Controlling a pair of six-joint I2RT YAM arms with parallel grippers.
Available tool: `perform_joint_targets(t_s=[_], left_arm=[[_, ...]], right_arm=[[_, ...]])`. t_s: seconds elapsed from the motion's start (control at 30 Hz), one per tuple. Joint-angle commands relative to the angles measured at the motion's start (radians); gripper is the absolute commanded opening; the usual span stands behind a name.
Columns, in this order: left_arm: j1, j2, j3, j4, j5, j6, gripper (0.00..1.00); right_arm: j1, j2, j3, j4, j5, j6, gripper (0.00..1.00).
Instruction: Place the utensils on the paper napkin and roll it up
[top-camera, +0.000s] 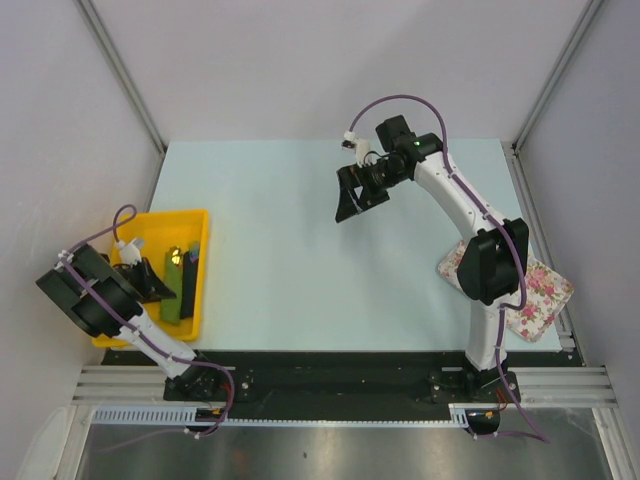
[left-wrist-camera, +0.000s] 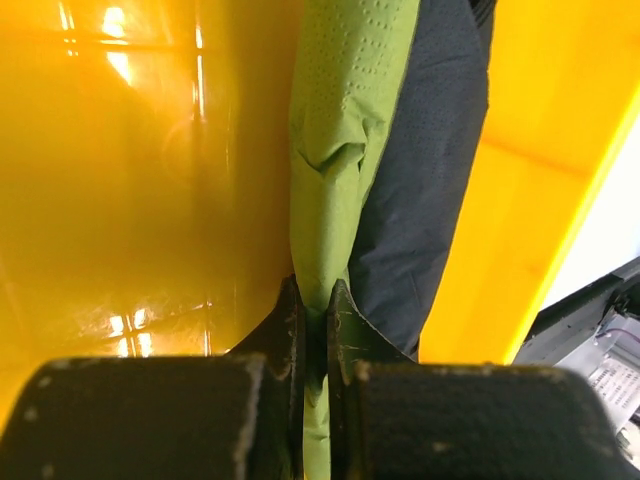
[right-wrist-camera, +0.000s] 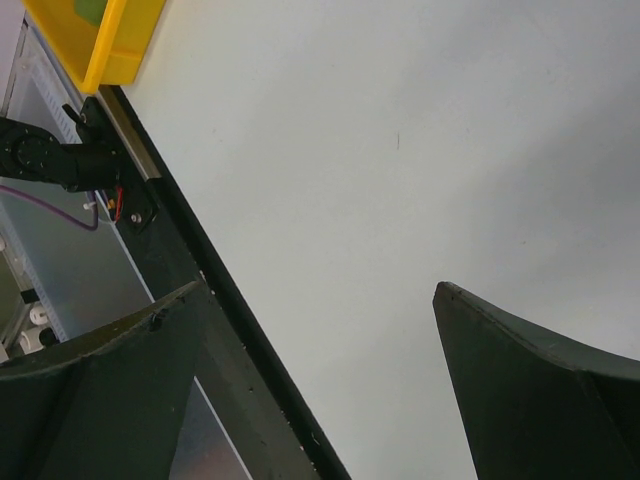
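Observation:
The olive-green paper napkin (left-wrist-camera: 340, 120) lies folded in the yellow tray (left-wrist-camera: 120, 180). My left gripper (left-wrist-camera: 315, 300) is shut on the napkin's near edge, pinching it between both fingers. A dark textured piece (left-wrist-camera: 420, 200) lies right beside the napkin. In the top view my left gripper (top-camera: 160, 287) is inside the tray (top-camera: 150, 222), with the napkin (top-camera: 172, 306), a gold spoon head (top-camera: 175, 257) and a dark napkin (top-camera: 191, 268) next to it. My right gripper (top-camera: 355, 200) is open and empty above the middle of the table; its jaws stand wide apart (right-wrist-camera: 320, 300).
A white cloth with pink floral print (top-camera: 540, 295) lies at the table's right edge under the right arm. The tray's corner (right-wrist-camera: 100, 40) and the table's black front rail (right-wrist-camera: 230, 330) show in the right wrist view.

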Motion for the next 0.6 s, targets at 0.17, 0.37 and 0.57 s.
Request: perform_joint_targets(t_s=[0.17, 0.37, 0.57], left_arm=[[-0.008, -0.011, -0.041, 0.083, -0.032, -0.033, 0.24], [-0.022, -0.097, -0.073, 0.135, -0.093, -0.051, 0.37], [-0.045, -0.177, -0.109, 0.192, -0.169, -0.069, 0.43]], right_arm=[[-0.007, -0.007, 0.038, -0.029, -0.007, -0.025, 1.00], [-0.007, -0.005, 0.035, -0.028, -0.014, -0.024, 1.00], [-0.007, -0.007, 0.032, -0.026, -0.019, -0.029, 1.00]])
